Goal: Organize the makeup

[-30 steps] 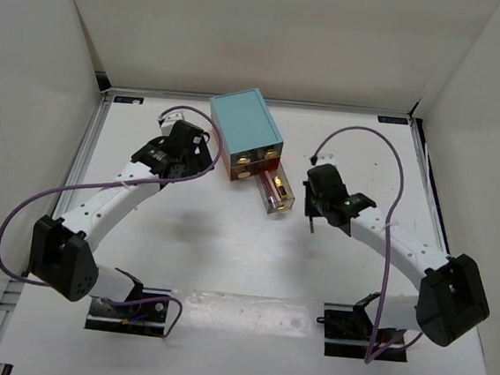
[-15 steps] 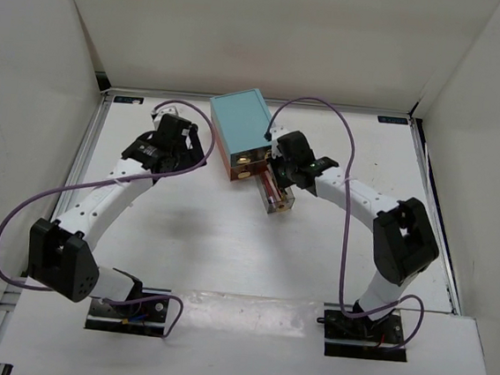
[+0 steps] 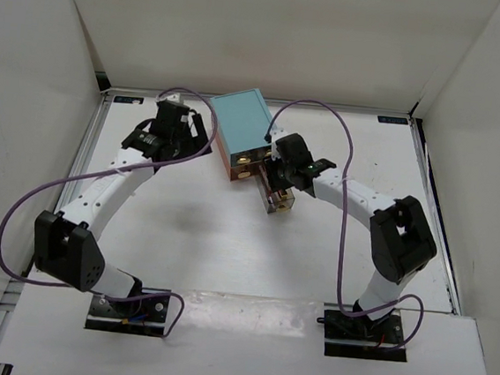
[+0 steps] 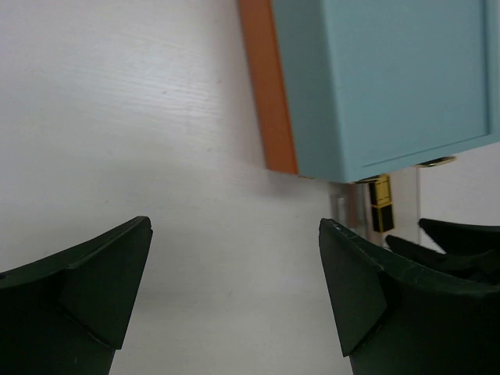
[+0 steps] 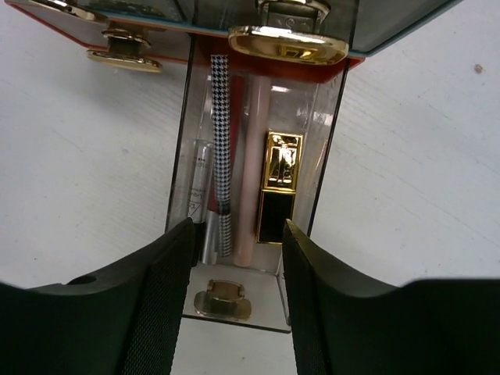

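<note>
From the top external camera, the teal drawer box [image 3: 242, 126] is sitting at the far middle of the counter [image 3: 226, 256], its clear drawer [image 3: 279, 204] standing out toward the near side; the left jaws are hovering just left of the box, and the right jaws are hanging over the drawer, their spread too small to tell here; in the left wrist view, the left jaws are standing released, dark fingers [image 4: 86, 297] wide apart over bare counter with nothing between them, the box and its orange base [image 4: 269, 94] filling the upper right; in the right wrist view, the right jaws are likewise released, fingers [image 5: 160, 305] flanking the drawer's near end, its gold handle [image 5: 223, 301] showing between them; inside the drawer the gold lipstick tube [image 5: 280, 183], a pale pink stick [image 5: 248, 172], a houndstooth stick [image 5: 222, 141] and a clear tube [image 5: 199, 191] are lying lengthwise, side by side.
</note>
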Available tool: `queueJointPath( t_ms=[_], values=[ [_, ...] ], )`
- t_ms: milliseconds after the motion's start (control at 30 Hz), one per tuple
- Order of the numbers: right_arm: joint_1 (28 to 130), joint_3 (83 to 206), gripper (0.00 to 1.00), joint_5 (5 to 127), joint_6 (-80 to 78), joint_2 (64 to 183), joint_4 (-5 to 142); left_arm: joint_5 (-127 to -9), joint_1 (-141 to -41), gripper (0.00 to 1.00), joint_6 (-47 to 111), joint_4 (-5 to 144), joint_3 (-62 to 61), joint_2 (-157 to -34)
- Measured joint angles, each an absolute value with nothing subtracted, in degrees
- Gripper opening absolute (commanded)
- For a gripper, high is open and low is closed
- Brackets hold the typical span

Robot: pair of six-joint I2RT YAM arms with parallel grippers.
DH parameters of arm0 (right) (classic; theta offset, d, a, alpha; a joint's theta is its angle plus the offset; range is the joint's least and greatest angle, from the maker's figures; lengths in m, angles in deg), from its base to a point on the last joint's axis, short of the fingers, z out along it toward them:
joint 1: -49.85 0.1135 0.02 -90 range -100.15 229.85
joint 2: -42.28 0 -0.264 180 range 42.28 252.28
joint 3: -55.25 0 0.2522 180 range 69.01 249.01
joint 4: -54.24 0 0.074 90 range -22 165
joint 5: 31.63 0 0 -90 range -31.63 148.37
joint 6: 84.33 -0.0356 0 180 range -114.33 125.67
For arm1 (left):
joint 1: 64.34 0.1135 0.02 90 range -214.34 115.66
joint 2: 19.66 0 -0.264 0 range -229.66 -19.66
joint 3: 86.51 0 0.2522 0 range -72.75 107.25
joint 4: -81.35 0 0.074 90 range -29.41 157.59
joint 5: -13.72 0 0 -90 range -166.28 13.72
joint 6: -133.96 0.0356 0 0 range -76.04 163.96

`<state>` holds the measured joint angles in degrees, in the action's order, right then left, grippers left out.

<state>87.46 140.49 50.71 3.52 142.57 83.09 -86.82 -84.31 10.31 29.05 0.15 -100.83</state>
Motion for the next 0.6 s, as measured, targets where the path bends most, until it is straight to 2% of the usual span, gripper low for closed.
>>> queueJointPath(
  t_ms=[33,100,167,233,400,600],
  values=[
    [87.6,140.5,0.53,50.6,3.3,142.4,83.2,-85.8,-84.3,0.98,10.3,29.7,1.5,-101.9],
    [87.9,140.4,0.44,50.4,2.9,141.5,84.1,-83.6,-84.3,0.98,10.2,31.2,3.6,-104.1],
    [88.1,139.9,0.28,50.2,2.6,139.4,84.5,-81.5,-84.3,0.98,10.0,32.7,5.4,-106.7],
    [88.3,137.2,0.21,50.2,1.7,135.2,84.2,-80.0,-84.3,0.9,9.7,33.4,7.2,-109.7],
    [88.5,128.5,0.18,50.4,-0.3,123.5,85.0,-80.2,-85.2,0.76,9.3,34.7,12.9,-118.7],
    [89.3,117.0,0.17,52.8,-2.5,117.8,84.4,-81.9,-86.7,0.62,9.0,35.9,19.2,-126.8]
  ],
)
